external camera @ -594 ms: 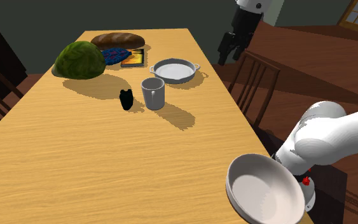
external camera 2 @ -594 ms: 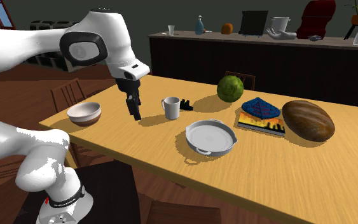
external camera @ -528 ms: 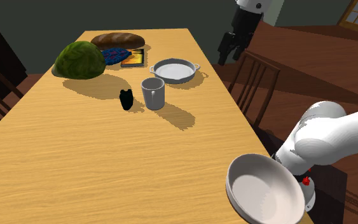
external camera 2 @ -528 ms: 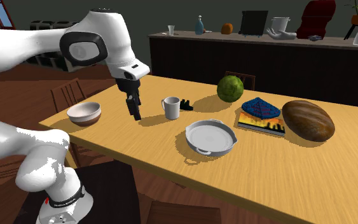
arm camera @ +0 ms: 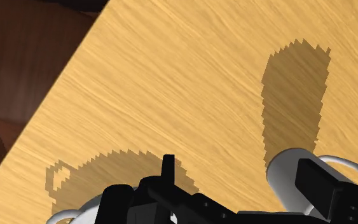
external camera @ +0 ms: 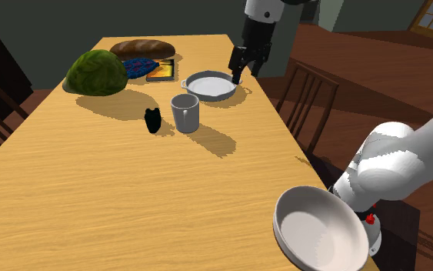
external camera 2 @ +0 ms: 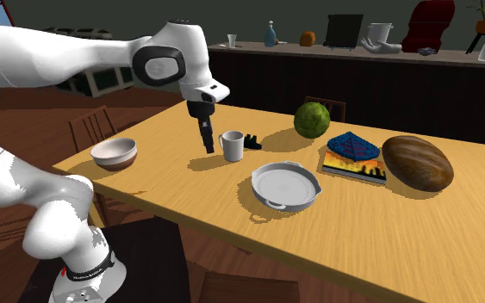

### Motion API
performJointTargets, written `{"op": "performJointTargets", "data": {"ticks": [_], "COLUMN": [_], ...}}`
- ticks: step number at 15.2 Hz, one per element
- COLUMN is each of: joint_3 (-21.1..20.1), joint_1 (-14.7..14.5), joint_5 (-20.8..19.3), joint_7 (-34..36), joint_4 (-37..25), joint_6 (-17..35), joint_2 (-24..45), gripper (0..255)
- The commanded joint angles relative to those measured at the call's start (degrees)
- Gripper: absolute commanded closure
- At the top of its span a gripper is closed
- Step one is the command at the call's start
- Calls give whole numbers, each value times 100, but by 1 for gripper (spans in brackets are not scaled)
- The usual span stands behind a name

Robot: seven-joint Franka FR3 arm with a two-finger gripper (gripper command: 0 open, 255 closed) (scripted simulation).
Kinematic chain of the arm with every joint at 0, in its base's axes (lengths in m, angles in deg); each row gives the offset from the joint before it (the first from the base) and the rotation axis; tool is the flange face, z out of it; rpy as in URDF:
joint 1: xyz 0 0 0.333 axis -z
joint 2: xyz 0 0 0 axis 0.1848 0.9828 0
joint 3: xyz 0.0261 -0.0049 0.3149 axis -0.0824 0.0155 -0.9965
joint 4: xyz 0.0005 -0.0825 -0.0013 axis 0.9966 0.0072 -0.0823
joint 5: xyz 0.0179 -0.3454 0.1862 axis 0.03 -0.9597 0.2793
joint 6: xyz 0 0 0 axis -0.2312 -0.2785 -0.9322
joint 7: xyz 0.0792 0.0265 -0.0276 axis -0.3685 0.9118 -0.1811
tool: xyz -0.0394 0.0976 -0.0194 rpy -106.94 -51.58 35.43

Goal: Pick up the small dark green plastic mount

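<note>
Mount (external camera: 153,121), small and so dark it reads as near black, stands on the wooden table (external camera: 91,200), touched by nothing. In the shoulder view it is at 9 o'clock of a grey mug (external camera: 185,112), just beside it but apart. In the second exterior view it shows at 3 o'clock of that mug.

From the mount in the shoulder view, a round mottled green ball (external camera: 95,72) lies at 10 o'clock, near it. A shallow white pan (external camera: 209,85) with two loop handles lies at 2 o'clock, beyond the mug. A blue cloth (external camera: 138,67) lies at 12 o'clock on a book (external camera: 162,71) with an orange cover, and a brown loaf (external camera: 142,48) is behind them. A white bowl (external camera: 318,229) sits at 4 o'clock, well apart, at the table's near edge by the stand.

The black gripper (external camera: 244,71) hangs fingers-down above the table, well apart from the mount. In the shoulder view it is at 2 o'clock of the mount, over the pan's edge. In the second exterior view it is at 9 o'clock of the mug, which stands between it and the mount. Its two fingers stand apart with nothing between them. In the wrist view one finger (arm camera: 314,184) overlaps the mug and bare tabletop lies beyond
</note>
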Motion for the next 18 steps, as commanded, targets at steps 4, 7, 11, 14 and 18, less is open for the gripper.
{"op": "performJointTargets", "data": {"ticks": [4, 7, 11, 14, 18], "joint_3": [-370, -575, -816, -963, -1098], "joint_1": [-110, -174, -288, -410, -646], "joint_5": [-67, -179, -407, -628, -963], "joint_7": [289, 482, 759, 970, 1230], "joint_4": [-658, -1160, -1929, -2593, -3626], "joint_6": [277, 355, 369, 305, 104], "joint_2": [1042, 1696, 2597, 3302, 4292], "gripper": [0, 0, 0, 0, 0]}}
